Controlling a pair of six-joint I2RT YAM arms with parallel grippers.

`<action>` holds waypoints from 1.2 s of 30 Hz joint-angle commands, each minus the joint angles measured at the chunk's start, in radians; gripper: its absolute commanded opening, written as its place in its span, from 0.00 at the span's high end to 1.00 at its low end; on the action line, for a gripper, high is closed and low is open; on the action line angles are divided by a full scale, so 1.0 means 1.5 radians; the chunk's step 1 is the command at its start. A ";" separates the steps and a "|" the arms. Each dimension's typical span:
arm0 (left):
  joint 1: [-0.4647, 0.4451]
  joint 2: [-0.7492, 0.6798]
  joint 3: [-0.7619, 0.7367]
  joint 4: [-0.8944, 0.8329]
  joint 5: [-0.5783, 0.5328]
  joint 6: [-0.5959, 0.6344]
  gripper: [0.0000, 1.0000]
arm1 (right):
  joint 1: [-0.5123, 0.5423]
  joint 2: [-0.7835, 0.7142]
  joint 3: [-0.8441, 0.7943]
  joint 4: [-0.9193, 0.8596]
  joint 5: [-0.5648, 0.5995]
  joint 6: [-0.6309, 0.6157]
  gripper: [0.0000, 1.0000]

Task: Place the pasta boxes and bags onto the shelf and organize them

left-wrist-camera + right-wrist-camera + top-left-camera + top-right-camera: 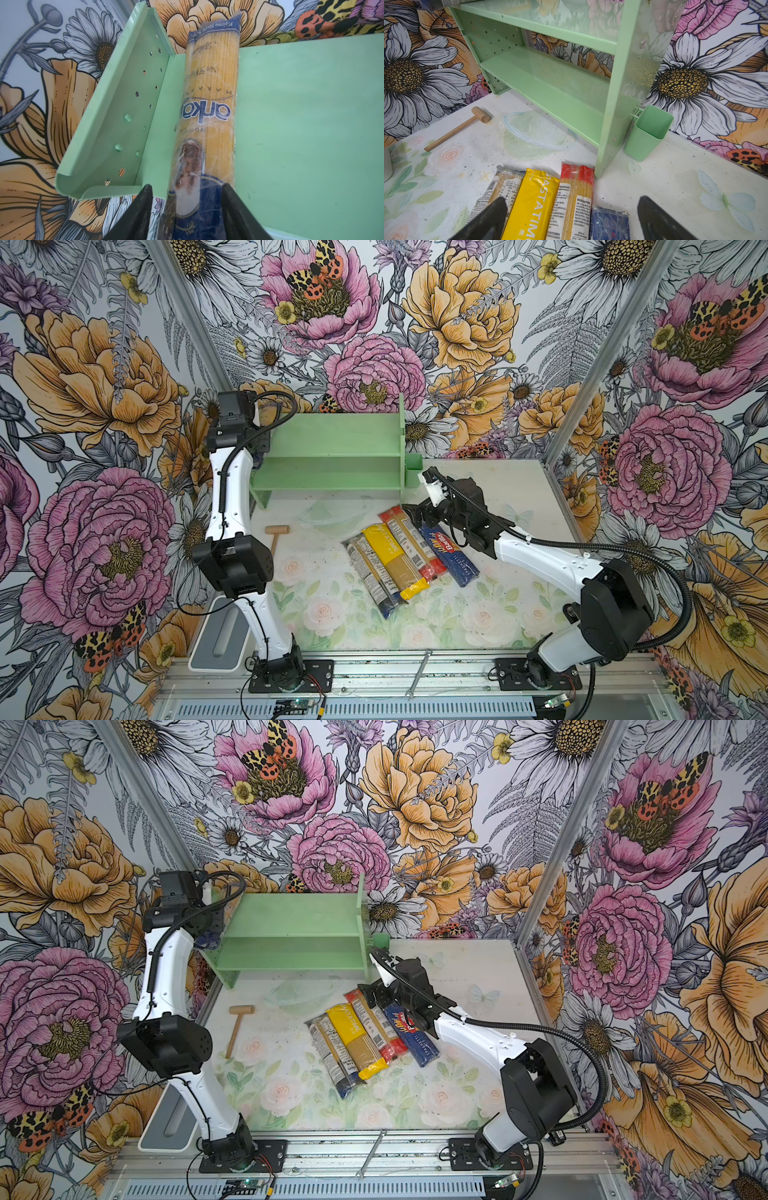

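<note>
A clear spaghetti bag (209,99) lies at the left end of the shelf (332,439). The left tool (187,186) straddles its near end, jaws apart, one side clear of the wrap. Four are left on the tabletop (498,497) beneath the right tool (573,199), whose jaws are spread: clear bag (368,576), yellow bag (392,562), red-ended bag (409,541), blue box (453,562).

"What sort of place was it?"

"A robot test cell in a lab, not a home. The walls (104,377) were flat panels of flower wallpaper set between bare aluminium posts (603,356)."

"And the counter?"

"The counter (478,597) was a printed rose sheet. The left arm (228,489) and right arm (540,558) were bolted by black base plates (316,676) to an aluminium rail (374,676). Bare circuit boards (293,703) with loose wires sat at its front, and a wrench (419,674) lay across it."
</note>
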 commanded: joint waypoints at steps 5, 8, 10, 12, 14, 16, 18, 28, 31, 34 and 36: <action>-0.003 -0.010 0.016 0.014 -0.010 -0.013 0.43 | -0.002 -0.017 0.000 0.017 -0.002 0.002 0.00; -0.003 -0.009 0.016 0.014 -0.010 -0.013 0.40 | -0.002 -0.017 0.000 0.017 -0.002 0.001 0.01; -0.003 -0.009 0.016 0.014 -0.010 -0.013 0.39 | -0.002 -0.018 0.000 0.016 -0.002 0.001 0.00; -0.003 -0.010 0.016 0.014 -0.011 -0.013 0.39 | -0.002 -0.019 0.000 0.016 -0.001 0.001 0.00; -0.003 -0.010 0.016 0.014 -0.011 -0.015 0.38 | -0.002 -0.020 -0.001 0.016 -0.001 0.001 0.00; -0.003 -0.010 0.016 0.014 -0.010 -0.014 0.37 | -0.002 -0.020 -0.001 0.015 0.000 0.001 0.00; -0.003 -0.011 0.016 0.014 -0.011 -0.014 0.36 | -0.001 -0.019 -0.001 0.015 0.000 0.001 0.00; -0.003 -0.012 0.016 0.014 -0.008 -0.014 0.30 | -0.002 -0.022 -0.001 0.014 -0.001 0.003 0.01; -0.003 -0.012 0.015 0.014 -0.004 -0.015 0.27 | -0.002 -0.024 -0.003 0.012 0.001 0.003 0.00; -0.003 -0.013 0.015 0.014 -0.003 -0.015 0.25 | -0.002 -0.028 -0.007 0.013 0.004 0.001 0.00; -0.003 -0.014 0.015 0.014 0.000 -0.016 0.25 | -0.002 -0.030 -0.010 0.014 0.006 0.001 0.00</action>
